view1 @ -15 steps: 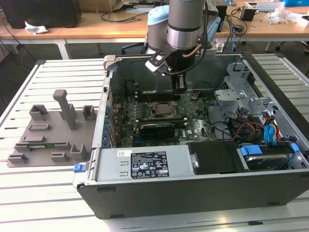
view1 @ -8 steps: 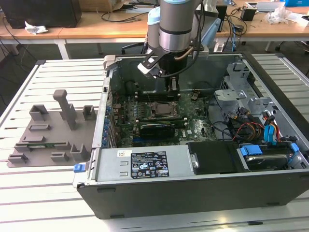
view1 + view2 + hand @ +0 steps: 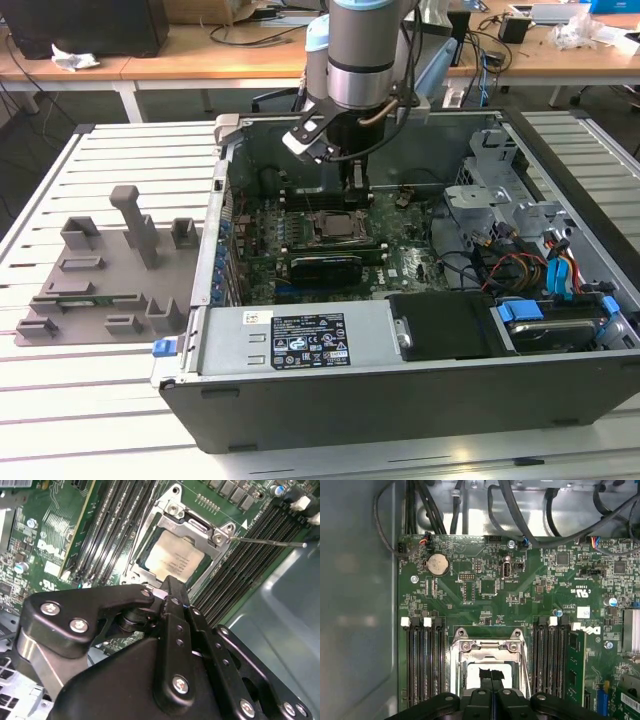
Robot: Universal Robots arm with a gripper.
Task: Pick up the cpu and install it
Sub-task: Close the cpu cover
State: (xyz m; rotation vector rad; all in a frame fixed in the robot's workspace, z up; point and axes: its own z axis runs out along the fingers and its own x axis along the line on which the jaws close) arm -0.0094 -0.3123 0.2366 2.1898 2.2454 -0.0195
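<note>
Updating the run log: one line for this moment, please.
stage: cpu lying in motherboard socket | tool: shut, over cpu, contact unclear | site: inside computer case

The exterior view looks down from afar; both wrist views sit close above the socket (image 3: 199, 529) (image 3: 490, 646).

Square silver-grey cpu (image 3: 172, 560), lying flat inside the motherboard socket (image 3: 176, 511)
</note>
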